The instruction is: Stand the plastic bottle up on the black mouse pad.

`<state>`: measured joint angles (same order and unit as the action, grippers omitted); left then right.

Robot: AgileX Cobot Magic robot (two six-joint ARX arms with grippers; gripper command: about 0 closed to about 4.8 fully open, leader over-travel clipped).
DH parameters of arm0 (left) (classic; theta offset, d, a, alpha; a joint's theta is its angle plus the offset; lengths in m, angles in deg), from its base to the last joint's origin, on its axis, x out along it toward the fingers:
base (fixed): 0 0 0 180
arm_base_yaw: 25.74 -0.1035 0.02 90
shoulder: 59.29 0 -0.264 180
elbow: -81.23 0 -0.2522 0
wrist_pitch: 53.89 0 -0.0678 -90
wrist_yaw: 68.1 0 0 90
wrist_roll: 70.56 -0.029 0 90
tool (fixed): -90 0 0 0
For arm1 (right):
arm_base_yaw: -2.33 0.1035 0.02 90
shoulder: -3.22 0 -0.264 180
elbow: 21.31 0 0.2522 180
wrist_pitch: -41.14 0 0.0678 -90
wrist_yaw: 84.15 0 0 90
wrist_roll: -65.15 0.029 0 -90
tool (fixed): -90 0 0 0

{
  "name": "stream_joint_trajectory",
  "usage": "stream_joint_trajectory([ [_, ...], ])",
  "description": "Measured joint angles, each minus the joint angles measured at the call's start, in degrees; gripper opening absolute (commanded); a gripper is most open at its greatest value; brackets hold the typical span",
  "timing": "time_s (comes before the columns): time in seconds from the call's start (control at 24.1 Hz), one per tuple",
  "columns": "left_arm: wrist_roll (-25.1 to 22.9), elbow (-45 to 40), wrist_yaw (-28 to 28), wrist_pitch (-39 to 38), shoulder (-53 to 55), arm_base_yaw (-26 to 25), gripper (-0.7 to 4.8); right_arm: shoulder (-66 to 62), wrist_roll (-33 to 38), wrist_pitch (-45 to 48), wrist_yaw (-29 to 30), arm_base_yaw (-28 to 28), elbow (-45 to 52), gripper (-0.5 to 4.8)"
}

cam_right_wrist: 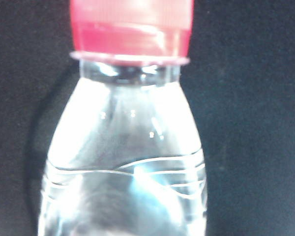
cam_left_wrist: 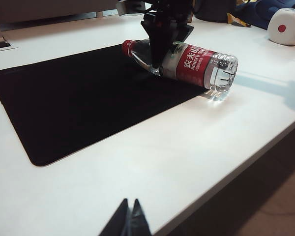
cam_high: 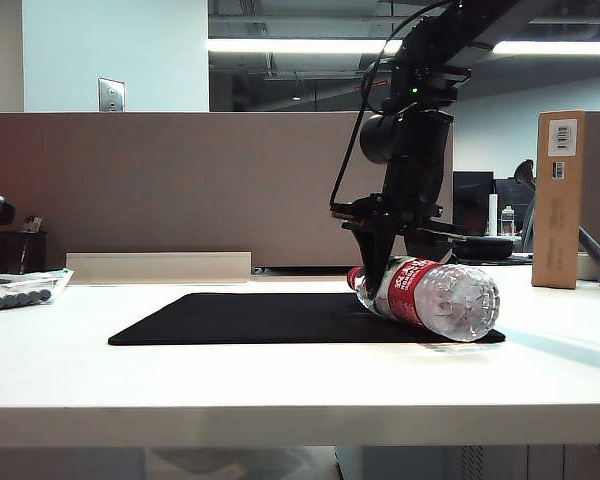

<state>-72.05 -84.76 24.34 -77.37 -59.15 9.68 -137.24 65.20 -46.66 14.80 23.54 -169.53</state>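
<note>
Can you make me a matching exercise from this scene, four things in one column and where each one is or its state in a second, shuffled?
Things:
1. plastic bottle
2. black mouse pad
3. right tool
4. left tool

Places or states:
A. fingers together, over bare table, away from the pad
B. lying on its side, base past the pad's edge
C. flat on the white table
D. down at the bottle's shoulder, beside the red cap

Pairs: 1-B, 2-C, 3-D, 4-A

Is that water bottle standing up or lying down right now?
Lying down: the plastic bottle rests on its side, red cap toward the black mouse pad.
</note>
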Motion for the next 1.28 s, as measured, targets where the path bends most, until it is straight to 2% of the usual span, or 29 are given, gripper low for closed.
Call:
stream_joint_trajectory([
  [0.17, 0.0, 0.0, 0.0, 0.0, 0.0, 0.0, 0.01, -0.4, 0.0, -1.1, 0.0, 0.0, -1.4, -0.05],
  [0.33, 0.0, 0.0, 0.0, 0.0, 0.0, 0.0, 0.01, -2.3, 0.2, 0.2, 1.3, -0.1, -6.9, -0.05],
  [0.41, 0.0, 0.0, 0.0, 0.0, 0.0, 0.0, 0.01, -2.4, 1.6, 3.9, 5.9, -0.3, -11.3, -0.05],
  [0.58, 0.0, 0.0, 0.0, 0.0, 0.0, 0.0, 0.01, -1.7, 2.3, 21.2, 22.4, -0.1, -15.4, -0.05],
  [0.62, 0.0, 0.0, 0.0, 0.0, 0.0, 0.0, 0.01, -1.8, 2.3, 24.4, 24.3, 0.4, -15.4, -0.05],
  [0.7, 0.0, 0.0, 0.0, 0.0, 0.0, 0.0, 0.01, -1.9, 1.4, 31.5, 25.5, 2.2, -15.2, -0.05],
  [0.99, 0.0, 0.0, 0.0, 0.0, 0.0, 0.0, 0.01, -2.1, -0.5, 47.5, 25.7, 5.6, -15.2, -0.05],
  [1.28, 0.0, 0.0, 0.0, 0.0, 0.0, 0.0, 0.01, -3.1, 8.7, 63.9, 25.5, 5.9, -12.3, -0.05],
])
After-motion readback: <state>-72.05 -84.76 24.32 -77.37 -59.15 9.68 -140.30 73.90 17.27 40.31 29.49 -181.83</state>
